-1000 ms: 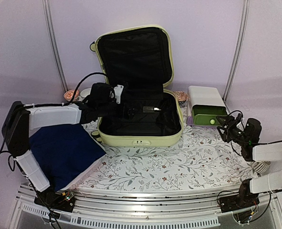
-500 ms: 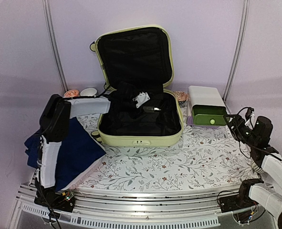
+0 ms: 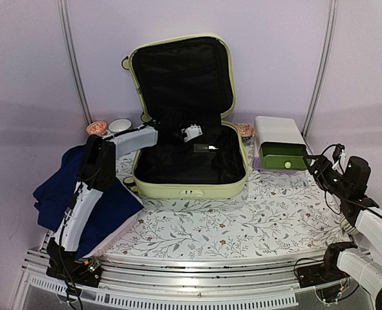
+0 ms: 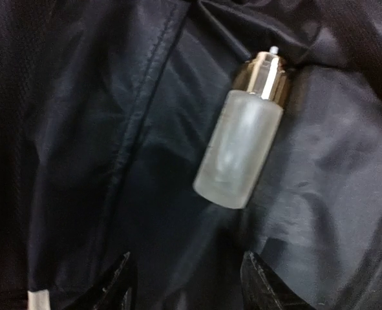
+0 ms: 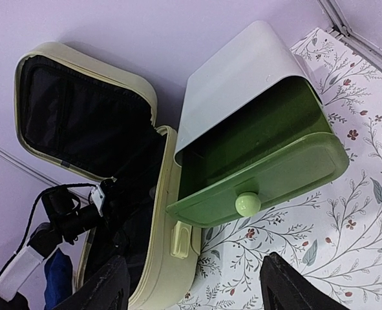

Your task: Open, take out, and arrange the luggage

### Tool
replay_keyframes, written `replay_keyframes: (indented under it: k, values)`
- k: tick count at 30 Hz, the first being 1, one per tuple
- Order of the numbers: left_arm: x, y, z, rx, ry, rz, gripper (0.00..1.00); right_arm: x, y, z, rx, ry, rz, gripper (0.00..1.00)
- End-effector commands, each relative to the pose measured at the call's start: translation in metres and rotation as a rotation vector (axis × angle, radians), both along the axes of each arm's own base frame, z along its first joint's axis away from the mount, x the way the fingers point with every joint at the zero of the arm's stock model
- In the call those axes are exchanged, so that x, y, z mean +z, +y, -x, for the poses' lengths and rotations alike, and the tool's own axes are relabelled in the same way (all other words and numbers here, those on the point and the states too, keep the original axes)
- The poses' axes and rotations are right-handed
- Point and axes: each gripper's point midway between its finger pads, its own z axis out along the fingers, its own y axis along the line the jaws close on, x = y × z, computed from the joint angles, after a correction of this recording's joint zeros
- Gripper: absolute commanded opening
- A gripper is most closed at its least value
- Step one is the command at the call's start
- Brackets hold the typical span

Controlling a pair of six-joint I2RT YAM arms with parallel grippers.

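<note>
A dark blue cloth (image 3: 52,194) lies heaped at the left edge of the table (image 3: 242,223), spilling to its near left corner. The left arm rises over it. Behind the cloth, by the back wall, stand two small bowls (image 3: 108,126). The arm crosses the left rim of the luggage (image 3: 187,188), which lies at the back centre of the table. Its lid stands upright against the wall and its black-lined base lies flat and open. Inside the base, the left gripper (image 4: 189,290) hangs over the lining with its fingers spread apart and nothing between them. A frosted bottle (image 4: 238,158) with a gold cap lies on the fabric just past the fingertips, apart from them. A broad strip of flowered tabletop lies bare in front of the luggage, reaching the near edge. Just beside the right rim of the shell sits a small white box (image 3: 278,131), its green drawer (image 5: 268,177) pulled partly out. The right gripper (image 5: 197,290) hovers off the near right of that drawer, fingers wide and empty, above bare tabletop near the right edge.
</note>
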Motion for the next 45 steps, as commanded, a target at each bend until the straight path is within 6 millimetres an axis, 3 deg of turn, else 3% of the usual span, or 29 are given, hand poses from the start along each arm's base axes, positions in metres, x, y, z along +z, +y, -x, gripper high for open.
replay_keyframes:
  k: [1, 13, 19, 21, 25, 29, 32, 36, 41, 43, 45]
  values:
    - [-0.018, -0.006, -0.006, -0.091, -0.006, -0.048, 0.57, 0.01, 0.001, 0.0, 0.006, -0.029, 0.008, 0.72]
    - [-0.047, -0.043, -0.018, -0.253, -0.101, -0.001, 0.63, 0.006, 0.003, 0.005, 0.013, -0.012, -0.018, 0.71]
    - [-0.069, -0.052, -0.023, -0.283, -0.103, 0.02, 0.66, 0.026, 0.005, 0.005, 0.025, -0.038, -0.005, 0.71]
    - [-0.074, -0.05, -0.025, -0.279, -0.096, 0.037, 0.62, 0.034, 0.003, 0.005, 0.019, -0.055, 0.006, 0.71]
    - [-0.081, -0.043, -0.033, -0.242, -0.094, 0.069, 0.42, 0.047, 0.004, 0.005, 0.023, -0.083, 0.019, 0.71]
    - [-0.083, -0.033, -0.041, -0.198, -0.094, 0.079, 0.36, 0.054, 0.006, -0.001, 0.034, -0.086, 0.033, 0.71]
    - [-0.071, -0.025, -0.045, -0.156, -0.08, 0.102, 0.3, 0.065, 0.01, -0.007, 0.046, -0.102, 0.099, 0.71]
    - [-0.003, -0.025, -0.036, -0.134, -0.101, 0.191, 0.27, 0.092, 0.031, -0.022, 0.132, -0.154, 0.241, 0.71]
    - [0.077, -0.019, -0.013, -0.088, -0.118, 0.329, 0.26, 0.104, 0.085, -0.049, 0.317, -0.157, 0.435, 0.7]
    - [0.102, -0.018, 0.002, -0.076, -0.09, 0.406, 0.27, 0.109, 0.113, -0.06, 0.389, -0.178, 0.517, 0.7]
    - [0.113, -0.014, 0.02, -0.05, -0.049, 0.469, 0.31, 0.108, 0.137, -0.07, 0.452, -0.198, 0.581, 0.69]
